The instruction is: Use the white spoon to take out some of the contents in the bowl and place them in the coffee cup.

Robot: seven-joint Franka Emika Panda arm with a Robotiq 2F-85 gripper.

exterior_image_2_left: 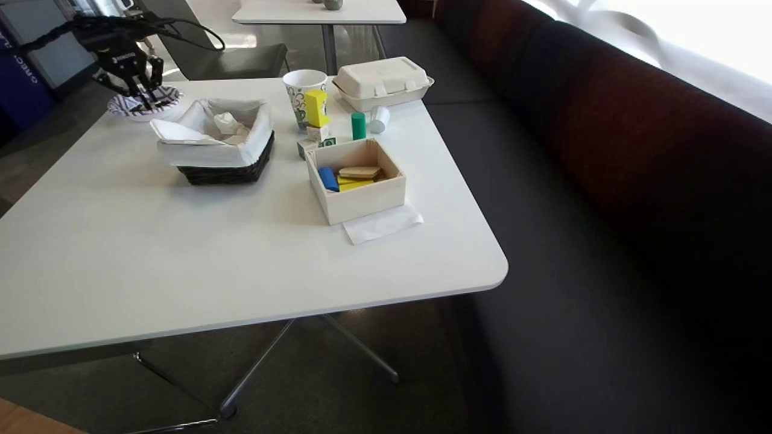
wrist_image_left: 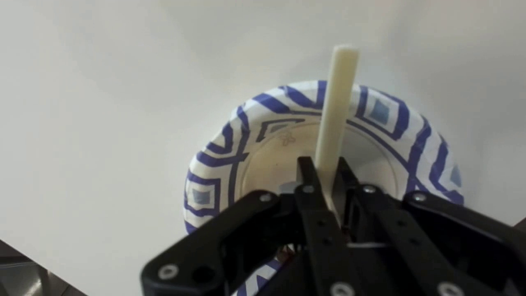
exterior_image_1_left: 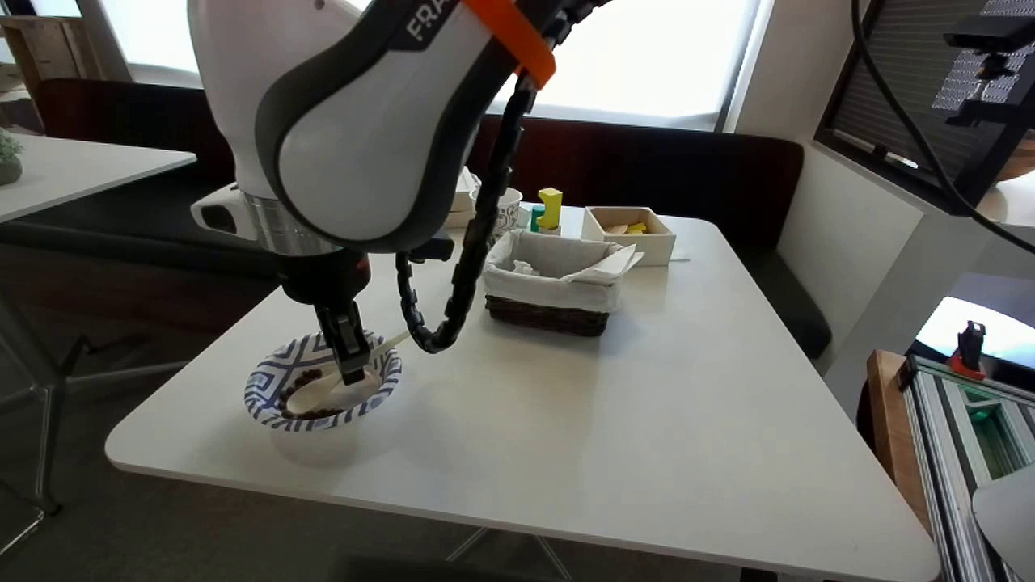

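The round bowl [exterior_image_1_left: 265, 386] with a bold patterned rim stands near a table corner; it also shows in the wrist view [wrist_image_left: 209, 176]. The contents [exterior_image_1_left: 301, 380] look like dark brown bits on one side of the bowl, mostly hidden by the gripper in the wrist view. My gripper [exterior_image_1_left: 352, 377] points down into the bowl, shut on the handle of the white spoon [exterior_image_1_left: 311, 396]. The handle end [wrist_image_left: 339, 82] sticks out past the fingertips [wrist_image_left: 324, 168] over the rim. The spoon head lies tilted among the bits. The patterned paper coffee cup [exterior_image_2_left: 298, 96] stands upright farther along the table.
A cloth-lined dark basket [exterior_image_2_left: 226, 172] stands between the bowl and a wooden box [exterior_image_2_left: 368, 205] of blocks. A yellow block [exterior_image_2_left: 316, 108] and a green cylinder [exterior_image_2_left: 358, 126] are beside the cup. A takeout box [exterior_image_2_left: 381, 81] stands behind. A cable hose [exterior_image_1_left: 477, 267] hangs by the arm.
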